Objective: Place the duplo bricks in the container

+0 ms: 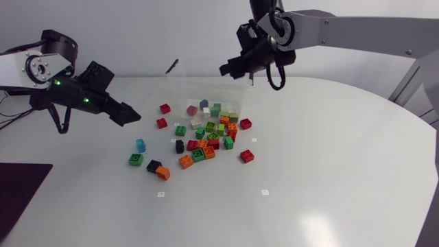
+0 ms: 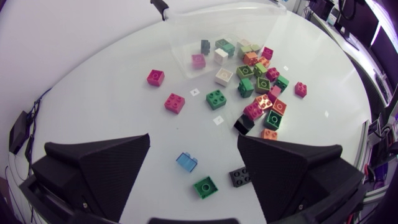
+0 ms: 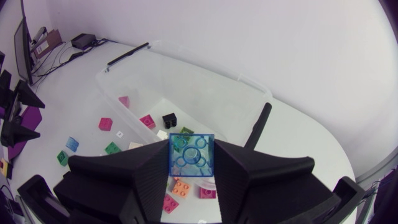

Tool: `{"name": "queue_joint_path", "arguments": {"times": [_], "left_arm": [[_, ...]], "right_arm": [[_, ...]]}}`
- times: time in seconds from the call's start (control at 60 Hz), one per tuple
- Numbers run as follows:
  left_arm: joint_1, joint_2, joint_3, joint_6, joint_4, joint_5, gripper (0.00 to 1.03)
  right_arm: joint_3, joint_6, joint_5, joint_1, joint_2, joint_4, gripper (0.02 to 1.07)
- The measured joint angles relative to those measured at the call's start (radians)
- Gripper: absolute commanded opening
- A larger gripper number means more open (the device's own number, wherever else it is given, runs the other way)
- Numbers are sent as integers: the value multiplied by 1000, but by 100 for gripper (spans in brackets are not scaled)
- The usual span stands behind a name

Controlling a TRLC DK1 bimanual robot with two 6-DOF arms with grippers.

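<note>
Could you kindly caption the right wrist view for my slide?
Right gripper holding a translucent blue brick above the clear plastic container.

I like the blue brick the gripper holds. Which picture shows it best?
The right wrist view: the blue brick sits big and clear, clamped in the right gripper. The head view shows only that gripper, not the brick. The left wrist view misses both.

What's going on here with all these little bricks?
The right gripper is shut on a see-through blue brick, held above the clear container, which has a few inside. Most bricks lie loose on the table. The left gripper hangs open over them, holding nothing.
</note>
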State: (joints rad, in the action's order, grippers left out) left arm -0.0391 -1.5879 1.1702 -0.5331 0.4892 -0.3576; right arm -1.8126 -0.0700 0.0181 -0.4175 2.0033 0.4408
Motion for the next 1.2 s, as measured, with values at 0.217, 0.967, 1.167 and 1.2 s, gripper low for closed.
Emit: {"name": "queue_joint_path", "arguments": {"times": [0.217,0.967,1.167,1.2], "left_arm": [[-13,27,-121,-48,-55,19,98],[118,68,-288,-103,-130,166,98],[105,34,-290,-113,-197,184,98],[87,19,-278,-135,-192,184,98]], "right_arm": [[-59,0,0,0,48,-42,31],[-48,0,-67,14,45,-108,92],[89,-1,-67,-3,-144,-106,92],[128,-2,-61,-13,-185,-106,92]]}}
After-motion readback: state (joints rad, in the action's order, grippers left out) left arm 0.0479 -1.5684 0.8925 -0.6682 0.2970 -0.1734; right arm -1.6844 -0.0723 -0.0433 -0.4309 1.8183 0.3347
